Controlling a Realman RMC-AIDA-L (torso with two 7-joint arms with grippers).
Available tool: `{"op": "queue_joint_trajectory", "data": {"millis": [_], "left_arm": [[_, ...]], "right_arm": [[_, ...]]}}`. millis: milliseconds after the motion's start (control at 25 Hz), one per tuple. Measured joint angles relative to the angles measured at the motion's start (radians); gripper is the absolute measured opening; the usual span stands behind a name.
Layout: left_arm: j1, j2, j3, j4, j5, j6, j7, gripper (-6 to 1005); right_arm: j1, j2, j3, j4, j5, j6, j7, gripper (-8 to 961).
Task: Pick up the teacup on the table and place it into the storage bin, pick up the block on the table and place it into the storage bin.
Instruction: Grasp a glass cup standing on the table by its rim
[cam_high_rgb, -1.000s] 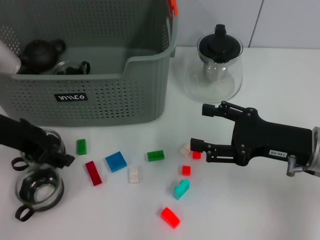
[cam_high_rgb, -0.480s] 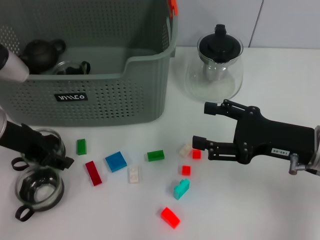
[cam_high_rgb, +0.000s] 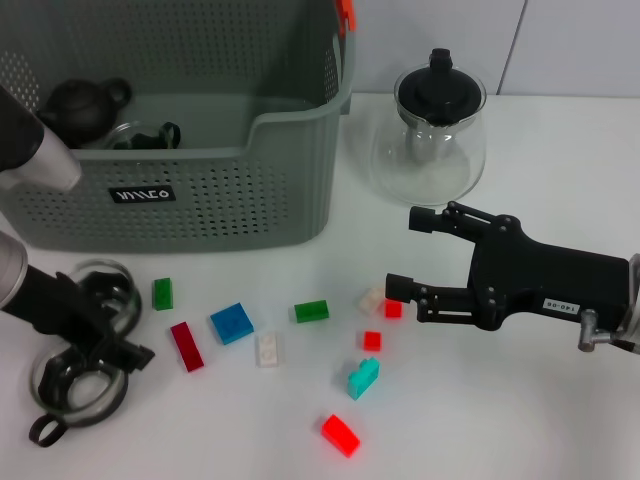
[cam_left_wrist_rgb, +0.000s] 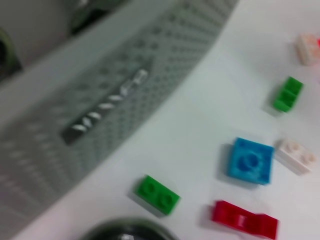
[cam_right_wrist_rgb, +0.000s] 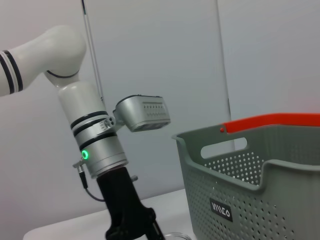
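Note:
Two glass teacups with black handles stand at the front left, one nearer the bin and one nearer me. My left gripper is low between them, over the near cup's rim. The grey storage bin stands at the back left and holds a dark teapot and a glass cup. Several small blocks lie in front of it: green, red, blue. My right gripper is open and empty above a small red block.
A glass teapot with a black lid stands at the back right. More blocks lie mid-table: white, green, teal, red. The left wrist view shows the bin wall and the blue block.
My left gripper has moved down, closer to the teacups. The right gripper has barely moved and stays open.

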Motion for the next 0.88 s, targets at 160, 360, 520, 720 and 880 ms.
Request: {"op": "queue_joint_trajectory", "data": {"millis": [160,360,520,720,880], "left_arm": [[-0.001,-0.001,0.001,0.008,-0.009,0.047,0.006,648],[-0.006,-0.003,0.025,0.005,-0.011,0.025,-0.007,638],[0.001,-0.003,0.106,0.001,-0.007,-0.039,-0.042,630],[0.018,-0.005,0.17,0.007,-0.011,-0.074,-0.05,619],[0.032,-0.005,0.212,0.017,-0.01,-0.094,-0.069,611]], "right_arm": [[0.003,-0.002,0.02,0.017,0.0,0.0,0.0,943],[0.003,-0.002,0.032,0.022,0.0,-0.001,0.0,943],[0.003,-0.002,0.032,0.022,0.0,-0.001,0.0,943],[0.0,-0.002,0.032,0.024,0.0,-0.003,0.0,943],[-0.003,-0.002,0.032,0.024,0.0,-0.006,0.0,943]]}}
